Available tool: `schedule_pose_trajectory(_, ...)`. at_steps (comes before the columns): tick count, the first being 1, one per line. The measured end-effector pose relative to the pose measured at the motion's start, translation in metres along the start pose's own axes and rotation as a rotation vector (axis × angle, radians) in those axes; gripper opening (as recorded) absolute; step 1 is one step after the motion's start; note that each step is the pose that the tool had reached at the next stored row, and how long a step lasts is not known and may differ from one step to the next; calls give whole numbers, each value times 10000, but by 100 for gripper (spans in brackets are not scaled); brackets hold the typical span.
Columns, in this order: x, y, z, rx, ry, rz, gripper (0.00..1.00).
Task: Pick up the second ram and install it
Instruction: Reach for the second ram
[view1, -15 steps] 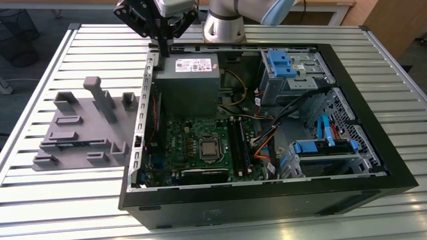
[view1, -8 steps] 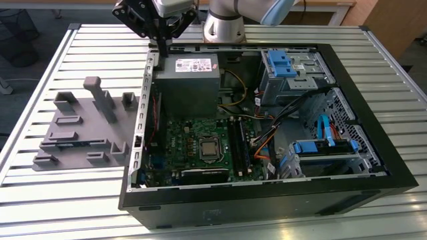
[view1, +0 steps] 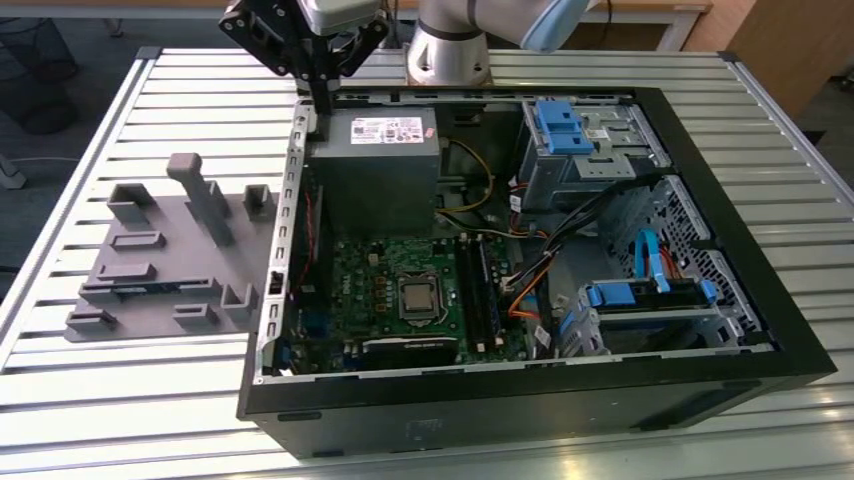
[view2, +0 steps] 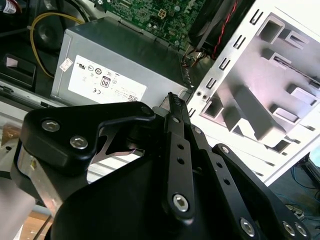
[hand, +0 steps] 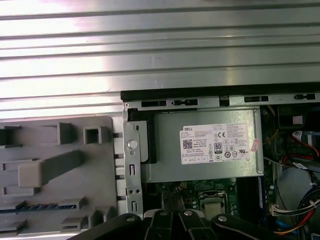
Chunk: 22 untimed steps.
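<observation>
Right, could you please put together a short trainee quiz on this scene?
1. True or false: the blue ram sits in a slot of the grey tray.
2. In the exterior view, the tray lies on which side of the computer case? A) the exterior view's left B) the exterior view's right
3. Fill in: the grey labelled box near the gripper is the ___.
Key: 1 true; 2 A; 3 power supply.
</observation>
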<state>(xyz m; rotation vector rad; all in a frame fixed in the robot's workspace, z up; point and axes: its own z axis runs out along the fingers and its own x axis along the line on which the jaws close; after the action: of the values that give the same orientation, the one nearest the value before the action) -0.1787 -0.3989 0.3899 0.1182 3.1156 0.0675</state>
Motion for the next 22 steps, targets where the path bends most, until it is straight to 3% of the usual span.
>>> schedule_pose_trajectory(22, 154, -12, 15, 3, 41, 2, 11)
